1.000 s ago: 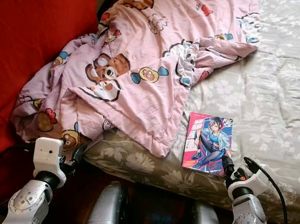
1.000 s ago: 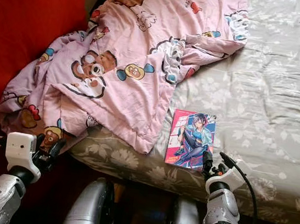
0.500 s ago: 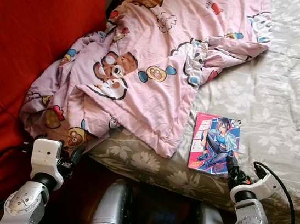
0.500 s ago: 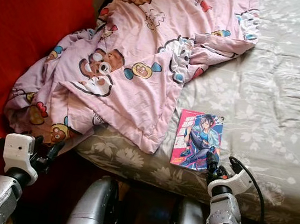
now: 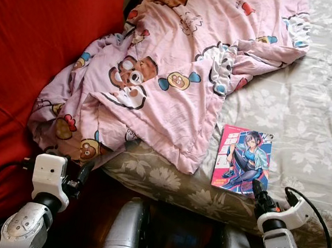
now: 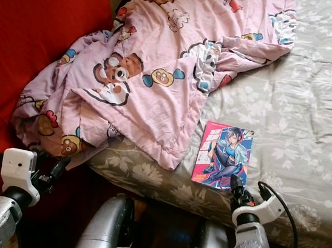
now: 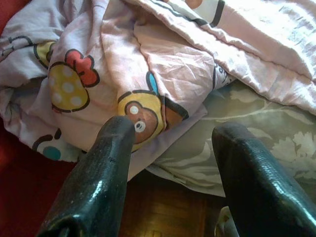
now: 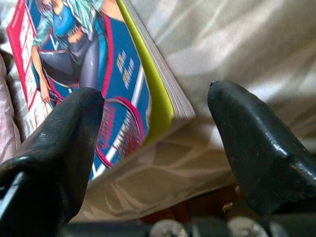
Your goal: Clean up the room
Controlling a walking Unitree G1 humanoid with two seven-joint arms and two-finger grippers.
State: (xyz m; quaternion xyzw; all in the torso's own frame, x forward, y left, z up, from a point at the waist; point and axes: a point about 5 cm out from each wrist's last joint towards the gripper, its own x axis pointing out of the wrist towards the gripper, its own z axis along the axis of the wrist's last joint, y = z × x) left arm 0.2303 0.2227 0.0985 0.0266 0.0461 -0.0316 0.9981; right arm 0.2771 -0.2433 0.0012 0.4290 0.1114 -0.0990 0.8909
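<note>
One book on the bed, lying flat near the front edge, just right of the pink cartoon blanket. Over the last second the whole head view shifted, so that's camera motion, not the bed contents moving. What did change: the right gripper is still at the book's near right corner but now sits a bit lower. Right wrist view has the fingers spread wide, the corner between them, nothing clamped yet. My read: still lining up the grasp, pick not started

Book's long axis runs away from the robot, cover up, title end at the far side, slightly tilted right

Left gripper spread open too, holding nothing, up high at the blanket's hanging corner beside the red fabric
</note>
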